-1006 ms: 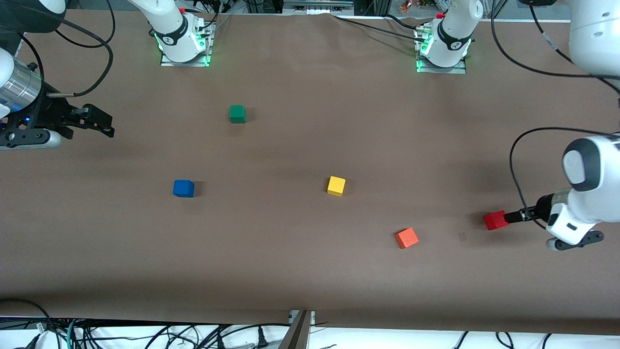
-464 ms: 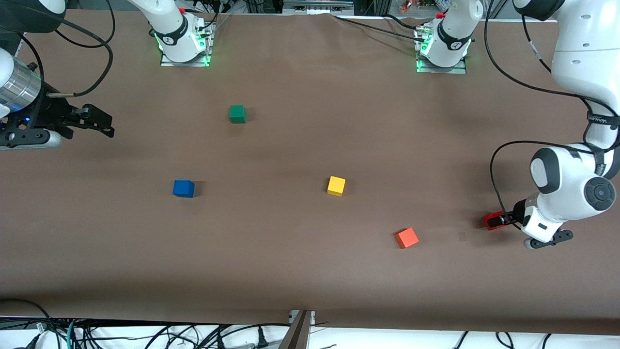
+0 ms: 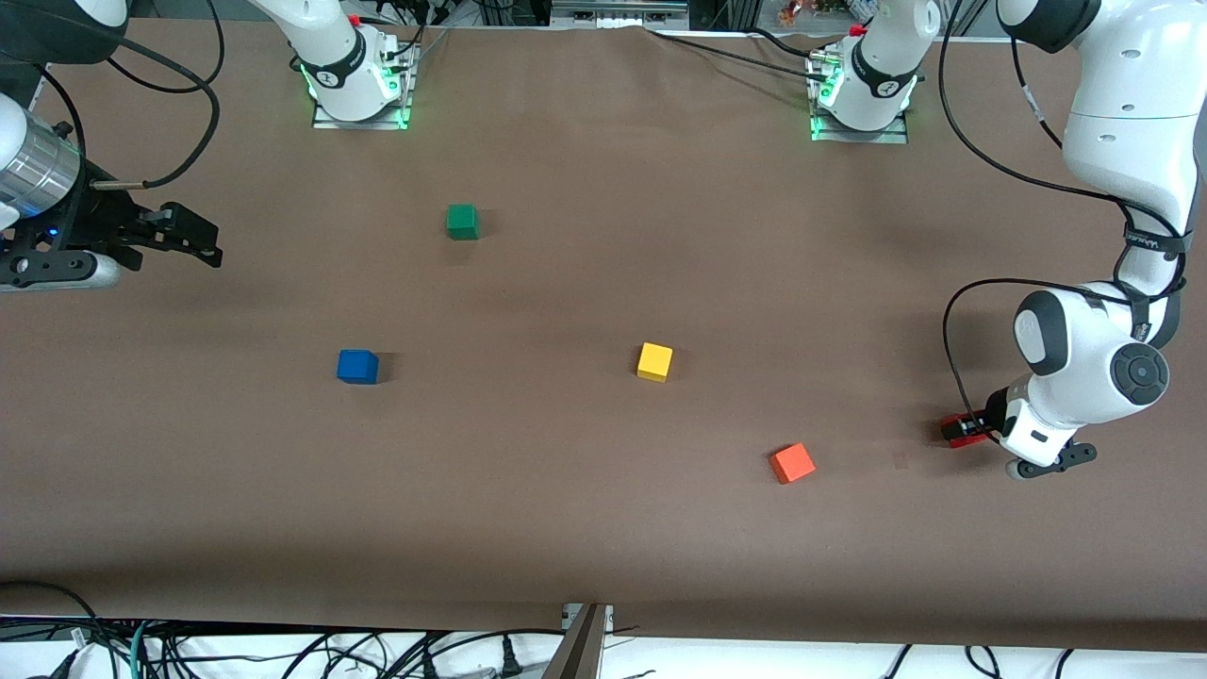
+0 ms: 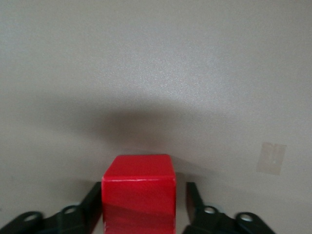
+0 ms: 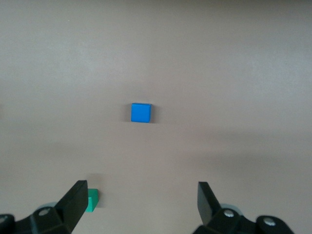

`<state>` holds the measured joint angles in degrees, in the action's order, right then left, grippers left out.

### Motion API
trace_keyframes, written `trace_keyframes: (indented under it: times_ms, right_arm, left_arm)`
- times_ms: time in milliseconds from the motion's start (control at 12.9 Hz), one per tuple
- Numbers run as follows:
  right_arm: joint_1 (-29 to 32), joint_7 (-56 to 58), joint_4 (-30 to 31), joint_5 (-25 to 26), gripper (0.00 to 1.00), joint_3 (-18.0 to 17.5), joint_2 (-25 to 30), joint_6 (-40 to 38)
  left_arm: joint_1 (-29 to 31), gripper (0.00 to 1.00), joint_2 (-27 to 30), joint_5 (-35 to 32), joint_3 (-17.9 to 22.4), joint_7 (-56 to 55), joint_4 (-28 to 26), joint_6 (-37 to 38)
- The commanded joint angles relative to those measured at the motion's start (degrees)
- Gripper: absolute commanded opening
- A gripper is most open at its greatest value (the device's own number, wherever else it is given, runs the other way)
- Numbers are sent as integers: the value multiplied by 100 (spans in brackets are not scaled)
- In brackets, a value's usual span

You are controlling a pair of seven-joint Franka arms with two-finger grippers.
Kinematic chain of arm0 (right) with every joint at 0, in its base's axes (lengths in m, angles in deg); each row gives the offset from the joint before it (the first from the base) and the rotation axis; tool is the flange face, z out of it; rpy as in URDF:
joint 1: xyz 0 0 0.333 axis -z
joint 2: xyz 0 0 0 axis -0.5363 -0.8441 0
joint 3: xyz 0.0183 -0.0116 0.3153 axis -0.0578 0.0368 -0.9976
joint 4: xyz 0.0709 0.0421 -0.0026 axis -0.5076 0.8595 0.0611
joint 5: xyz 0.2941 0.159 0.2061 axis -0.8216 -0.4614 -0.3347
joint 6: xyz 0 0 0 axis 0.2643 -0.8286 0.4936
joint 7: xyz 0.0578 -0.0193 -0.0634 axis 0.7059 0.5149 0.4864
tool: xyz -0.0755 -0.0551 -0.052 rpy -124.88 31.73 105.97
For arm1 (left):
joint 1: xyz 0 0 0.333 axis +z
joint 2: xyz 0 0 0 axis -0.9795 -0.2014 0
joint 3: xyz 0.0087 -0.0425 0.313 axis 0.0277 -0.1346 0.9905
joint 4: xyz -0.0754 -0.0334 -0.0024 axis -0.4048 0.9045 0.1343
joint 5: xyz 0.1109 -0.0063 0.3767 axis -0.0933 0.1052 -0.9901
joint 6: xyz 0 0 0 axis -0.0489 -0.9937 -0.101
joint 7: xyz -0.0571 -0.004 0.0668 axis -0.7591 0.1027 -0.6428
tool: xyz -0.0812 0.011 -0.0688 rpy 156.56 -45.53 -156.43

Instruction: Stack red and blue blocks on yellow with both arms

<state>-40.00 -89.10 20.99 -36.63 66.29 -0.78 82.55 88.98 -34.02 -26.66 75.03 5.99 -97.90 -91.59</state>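
Note:
The red block point(image 3: 956, 432) lies on the table at the left arm's end. My left gripper point(image 3: 973, 430) is down at it, open, one finger on each side; the left wrist view shows the block point(image 4: 139, 192) between the fingers point(image 4: 194, 200) with a narrow gap on one side. The blue block point(image 3: 357, 366) lies toward the right arm's end and also shows in the right wrist view point(image 5: 141, 112). The yellow cube point(image 3: 654, 361) sits mid-table. My right gripper point(image 3: 200, 246) waits open and empty in the air at the right arm's end point(image 5: 141, 204).
A green cube point(image 3: 462, 222) lies nearer the robot bases, also in the right wrist view point(image 5: 92, 200). An orange cube point(image 3: 792, 463) lies between the yellow cube and the red block, nearer the front camera. A small pale tape mark point(image 3: 901, 460) is beside the red block.
The left arm has come down to the red block, and its gripper has just started to close around it. The block has barely shifted. The right arm has not moved.

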Motion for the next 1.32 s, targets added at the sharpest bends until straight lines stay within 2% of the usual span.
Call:
trace_keyframes:
  times_ms: [0, 310, 542, 696, 851, 1006, 1161, 1238]
  right_arm:
    - [37, -22, -84, 1, 99, -16, -4, -84]
    - [37, -22, -84, 1, 99, -16, -4, -76]
    - [45, 101, -75, 19, 99, -25, -153, -23]
    - [20, 110, -101, 141, 99, -16, -520, -14]
    - [-25, 118, -110, 518, 100, -42, -856, -32]
    - [-7, 110, -110, 459, 100, -51, -909, 3]
    - [10, 110, -110, 30, 99, -51, -1259, 56]
    - [10, 101, -93, -94, 100, -51, -1513, 335]
  left_arm:
    - [30, 0, 175, 20, -57, -50, -79, 130]
    - [-372, 0, 562, 12, -259, -67, 315, 762]
    - [-1224, 0, 641, 12, -277, -76, 1036, 1711]
    - [-1778, 0, 738, 21, -277, -163, 1151, 1810]
    - [-2445, 0, 764, -32, -277, -365, 1169, 1810]
    - [-3026, 0, 625, -32, -268, -357, 1169, 1775]
    - [-3528, 0, 397, -41, -251, -383, 1414, 1766]
    - [-3669, 0, 273, -32, -260, -384, 1494, 1766]
